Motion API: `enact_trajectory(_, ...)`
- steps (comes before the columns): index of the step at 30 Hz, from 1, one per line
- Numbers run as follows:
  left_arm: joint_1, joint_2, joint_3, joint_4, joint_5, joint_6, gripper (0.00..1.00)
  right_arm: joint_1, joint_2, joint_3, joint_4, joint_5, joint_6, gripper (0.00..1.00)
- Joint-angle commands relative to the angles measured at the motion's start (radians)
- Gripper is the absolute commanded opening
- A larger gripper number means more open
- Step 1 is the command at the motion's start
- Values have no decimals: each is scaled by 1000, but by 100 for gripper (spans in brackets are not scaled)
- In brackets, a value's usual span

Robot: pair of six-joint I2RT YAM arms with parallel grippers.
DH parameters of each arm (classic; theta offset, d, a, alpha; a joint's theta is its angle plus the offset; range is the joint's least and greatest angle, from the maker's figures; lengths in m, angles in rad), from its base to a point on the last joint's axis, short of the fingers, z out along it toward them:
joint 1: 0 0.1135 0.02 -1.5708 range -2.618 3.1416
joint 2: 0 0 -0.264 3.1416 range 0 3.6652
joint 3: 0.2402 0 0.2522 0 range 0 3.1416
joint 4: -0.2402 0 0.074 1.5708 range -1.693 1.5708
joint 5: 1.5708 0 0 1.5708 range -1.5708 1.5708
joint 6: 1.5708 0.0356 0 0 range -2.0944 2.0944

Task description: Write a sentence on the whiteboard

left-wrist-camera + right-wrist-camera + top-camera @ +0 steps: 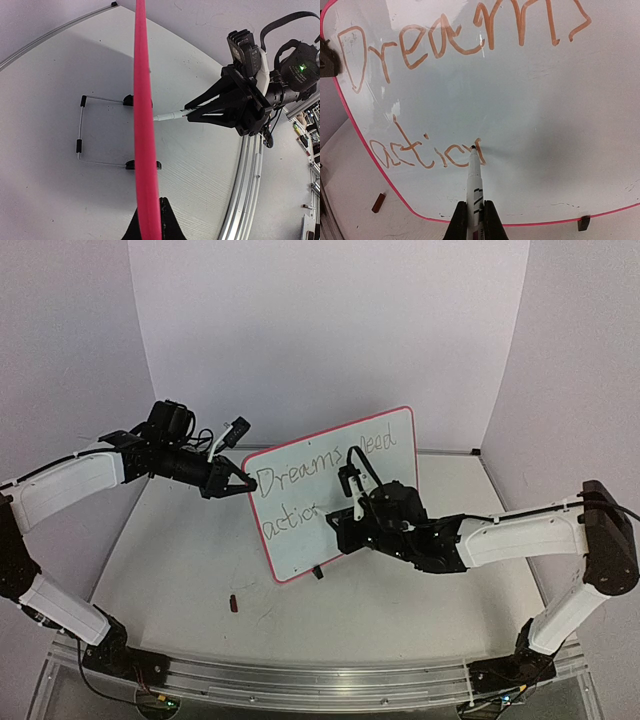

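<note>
While the whiteboard [290, 548] is standing tilted at the middle of the tabletop [180, 570], resting on its small black feet [318, 571], the left tool [238, 480] is extending toward it from 9 o'clock and is clenching the upper part of its left edge. In the left wrist view the red frame is running edge-on, straight between this tool's dark fingers [170, 225]. The sentence [300, 480] is showing on the white surface in thin slanted script. The words "Dreams need" are filling the upper line, and the letters "actio" are sitting on the lower line, toward 8 o'clock of the board face. The right tool [472, 222] is extending from 4 o'clock and is grasping a white marker [474, 180] firmly between its two fingers. The marker tip is touching the board just at the end of the lower line. A thin wire stand [80, 145] is lying on the tabletop behind the board, joined to the feet. A small dark red piece [234, 604] is lying on the tabletop at 7 o'clock from the board, apart from it; I cannot tell what it is.
</note>
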Motion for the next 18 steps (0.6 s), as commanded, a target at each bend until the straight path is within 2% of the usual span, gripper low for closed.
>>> enact_trajectory(1, -35, 54, -16, -114, -25, 23, 0, -5, -20, 40, 36, 72, -16, 0)
enact_trajectory(18, -35, 54, -16, -113, -29, 23, 0, -9, -16, 33, 38, 135, -5, 0)
